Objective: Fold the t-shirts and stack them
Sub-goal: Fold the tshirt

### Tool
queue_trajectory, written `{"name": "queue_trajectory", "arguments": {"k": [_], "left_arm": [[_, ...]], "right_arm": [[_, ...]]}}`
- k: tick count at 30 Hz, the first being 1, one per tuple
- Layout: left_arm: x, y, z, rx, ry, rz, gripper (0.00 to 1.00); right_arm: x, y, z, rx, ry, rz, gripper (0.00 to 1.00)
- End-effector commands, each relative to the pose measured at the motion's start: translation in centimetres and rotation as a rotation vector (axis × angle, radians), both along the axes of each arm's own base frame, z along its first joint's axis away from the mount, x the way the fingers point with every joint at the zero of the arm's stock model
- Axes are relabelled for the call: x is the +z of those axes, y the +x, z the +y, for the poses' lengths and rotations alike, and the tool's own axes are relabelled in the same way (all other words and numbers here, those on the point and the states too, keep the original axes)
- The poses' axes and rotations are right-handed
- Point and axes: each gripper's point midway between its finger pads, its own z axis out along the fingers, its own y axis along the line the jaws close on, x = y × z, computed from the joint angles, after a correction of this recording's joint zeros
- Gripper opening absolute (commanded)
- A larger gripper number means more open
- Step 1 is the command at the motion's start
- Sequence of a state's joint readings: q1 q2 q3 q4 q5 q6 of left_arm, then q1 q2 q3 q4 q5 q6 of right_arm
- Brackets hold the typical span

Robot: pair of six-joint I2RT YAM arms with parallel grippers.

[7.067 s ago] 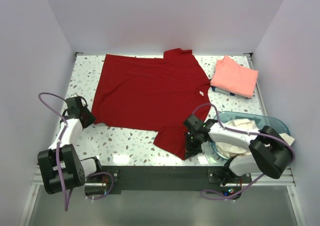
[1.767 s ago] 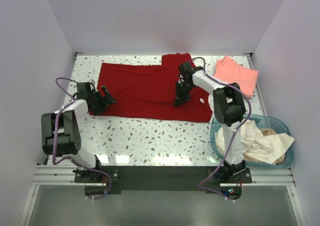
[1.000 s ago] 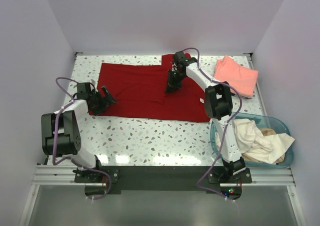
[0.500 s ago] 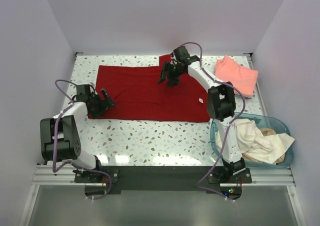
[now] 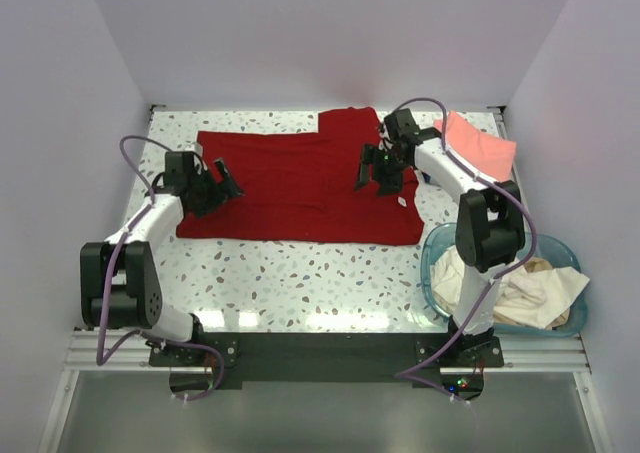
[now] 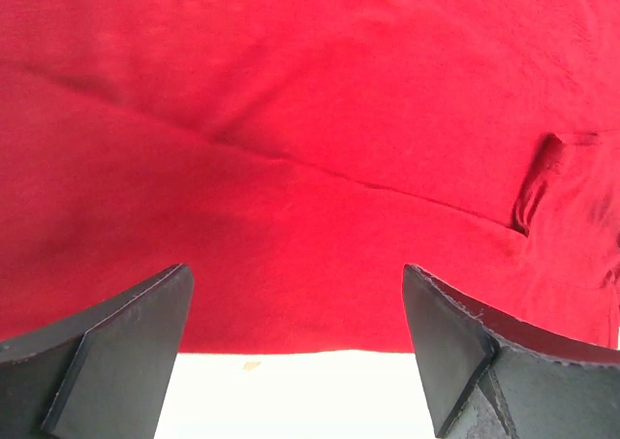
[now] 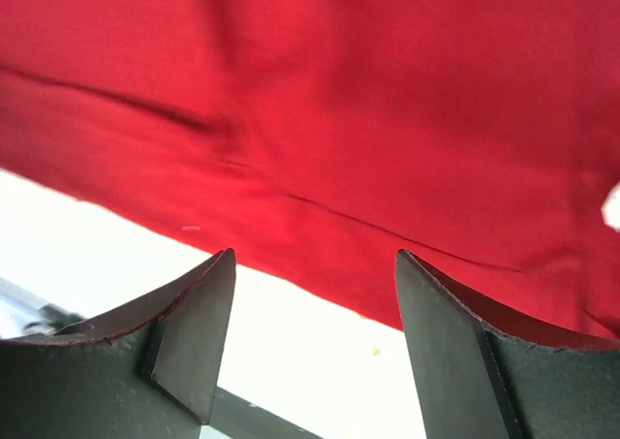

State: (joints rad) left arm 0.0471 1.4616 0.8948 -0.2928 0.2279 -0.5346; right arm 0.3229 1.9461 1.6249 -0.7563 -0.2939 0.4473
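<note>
- A large dark red t-shirt (image 5: 300,188) lies folded into a long band across the far half of the speckled table (image 5: 300,273). One squared flap juts toward the back wall near the middle.
- The shirt's small white neck label (image 5: 403,200) shows close to its near right corner.
- The left gripper (image 5: 222,185) hovers over the shirt's left end with its jaws spread wide and nothing between them.
- From the left wrist, the two dark fingers (image 6: 116,352) frame red cloth (image 6: 310,119) crossed by a shallow crease. The shirt's near hem and a strip of pale table sit just below.
- The right gripper (image 5: 378,178) hangs above the shirt's right part, just beside the flap, with its jaws apart and gripping nothing.
- The right wrist view shows open fingers (image 7: 194,332) over smooth red fabric (image 7: 387,100), with the shirt's edge running diagonally against the white tabletop.
- A salmon-pink t-shirt (image 5: 485,151) rests folded at the far right corner, just beyond the right arm's forearm and clear of the red one.
- Cream-white t-shirts (image 5: 500,283) sit bunched in a translucent teal basket (image 5: 556,243) at the near right, beside the right arm's base.
</note>
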Motion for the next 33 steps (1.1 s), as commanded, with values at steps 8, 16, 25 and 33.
{"name": "queue_trajectory", "arguments": {"k": [8, 16, 25, 33], "left_arm": [[-5.7, 0.9, -2.3, 0.011, -0.086, 0.097, 0.94], [-10.2, -3.6, 3.4, 0.183, 0.001, 0.254, 0.95], [-9.8, -5.5, 7.0, 0.22, 0.036, 0.231, 0.97], [-8.5, -5.0, 6.9, 0.185, 0.042, 0.191, 0.97]], "right_arm": [[-6.9, -2.4, -3.1, 0.0, -0.125, 0.125, 0.7], [-9.0, -4.4, -1.8, 0.046, -0.12, 0.196, 0.7], [-9.4, -7.5, 1.3, 0.129, -0.136, 0.235, 0.7], [-4.1, -7.2, 0.1, 0.104, -0.166, 0.123, 0.7]]}}
